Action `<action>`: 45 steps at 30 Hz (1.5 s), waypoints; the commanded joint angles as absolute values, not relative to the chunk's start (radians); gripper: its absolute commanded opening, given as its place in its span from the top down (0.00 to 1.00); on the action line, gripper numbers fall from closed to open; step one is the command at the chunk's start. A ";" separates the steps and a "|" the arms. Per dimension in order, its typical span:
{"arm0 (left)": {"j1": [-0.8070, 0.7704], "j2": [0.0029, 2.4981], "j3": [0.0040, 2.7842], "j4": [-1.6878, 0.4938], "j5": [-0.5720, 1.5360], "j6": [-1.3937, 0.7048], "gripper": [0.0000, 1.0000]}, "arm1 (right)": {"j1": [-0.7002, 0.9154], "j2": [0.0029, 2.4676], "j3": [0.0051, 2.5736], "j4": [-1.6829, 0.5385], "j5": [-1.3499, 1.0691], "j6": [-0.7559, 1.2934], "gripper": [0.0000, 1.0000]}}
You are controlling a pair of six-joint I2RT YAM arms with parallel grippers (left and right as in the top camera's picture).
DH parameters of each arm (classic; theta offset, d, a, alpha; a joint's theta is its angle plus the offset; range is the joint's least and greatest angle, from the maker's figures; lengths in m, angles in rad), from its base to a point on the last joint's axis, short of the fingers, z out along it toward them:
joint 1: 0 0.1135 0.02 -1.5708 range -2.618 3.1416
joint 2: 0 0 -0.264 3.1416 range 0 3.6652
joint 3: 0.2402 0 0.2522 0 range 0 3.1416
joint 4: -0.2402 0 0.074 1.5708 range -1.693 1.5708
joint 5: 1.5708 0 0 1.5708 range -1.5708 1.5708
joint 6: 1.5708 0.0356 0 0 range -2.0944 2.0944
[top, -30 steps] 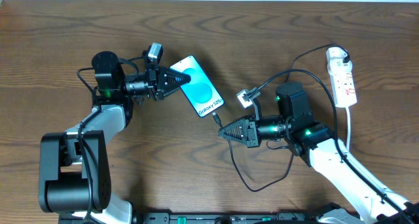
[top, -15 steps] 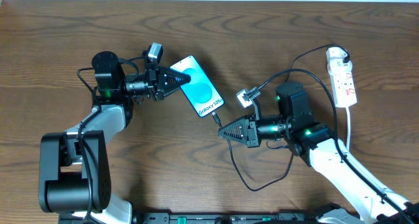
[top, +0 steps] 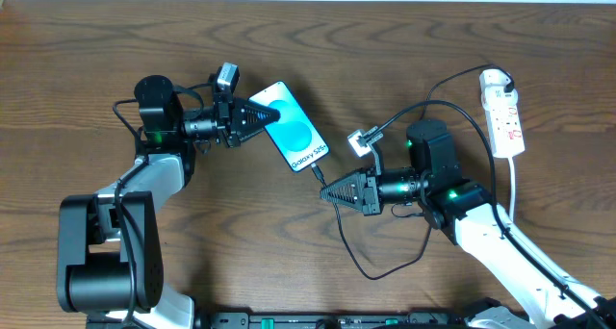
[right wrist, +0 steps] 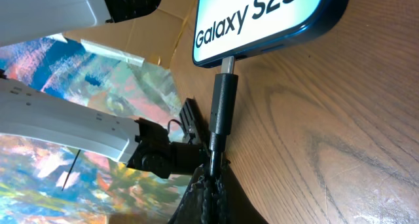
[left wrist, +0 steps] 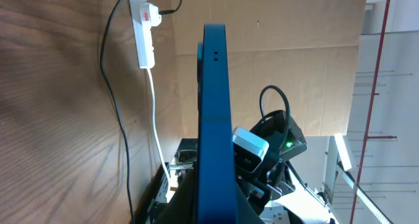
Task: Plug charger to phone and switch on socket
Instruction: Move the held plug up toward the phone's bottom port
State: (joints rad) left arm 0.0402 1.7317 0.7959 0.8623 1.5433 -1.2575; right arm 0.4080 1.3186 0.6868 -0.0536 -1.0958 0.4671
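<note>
Charger (right wrist: 221, 112) tip likely stiff, cable floppy: we pinch w/ right gripper (top: 327, 191) just behind tip. Phone (top: 292, 129) prob. slick, fragile; left gripper (top: 258, 117) clamps its end.

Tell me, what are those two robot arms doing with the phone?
They are plugging in a charger. The left arm's fingers are shut on one end of the slim rectangular smartphone with the lit white-and-teal screen. The right arm's fingers pinch the thin black charger cable just behind its connector. The metal tip sits at the phone's bottom port with some silver showing, so it looks not fully in. The long white power strip lies far right, touched by neither arm.
</note>
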 commanded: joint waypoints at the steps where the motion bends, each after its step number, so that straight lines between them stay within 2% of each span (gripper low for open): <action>1: 0.040 1.728 0.817 0.870 1.571 -1.258 0.93 | 0.413 1.320 0.691 -0.049 -1.106 0.492 0.99; 10: 0.040 1.728 0.817 0.870 1.571 -1.253 0.93 | 0.412 1.320 0.691 -0.047 -1.106 0.577 0.99; 28: 0.040 1.728 0.817 0.871 1.571 -1.242 0.93 | 0.411 1.320 0.691 0.002 -1.105 0.590 0.99; 34: 0.039 1.728 0.817 0.879 1.571 -1.238 0.93 | 0.411 1.320 0.691 0.020 -0.999 0.541 0.99; 45: -0.020 1.728 0.817 1.032 1.571 -1.239 0.93 | 0.411 1.322 0.691 0.072 -0.993 0.420 0.99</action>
State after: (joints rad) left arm 0.0181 1.7317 0.7982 1.0027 1.5055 -1.2560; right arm 0.4080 1.3193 0.6781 0.0528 -1.0237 0.4904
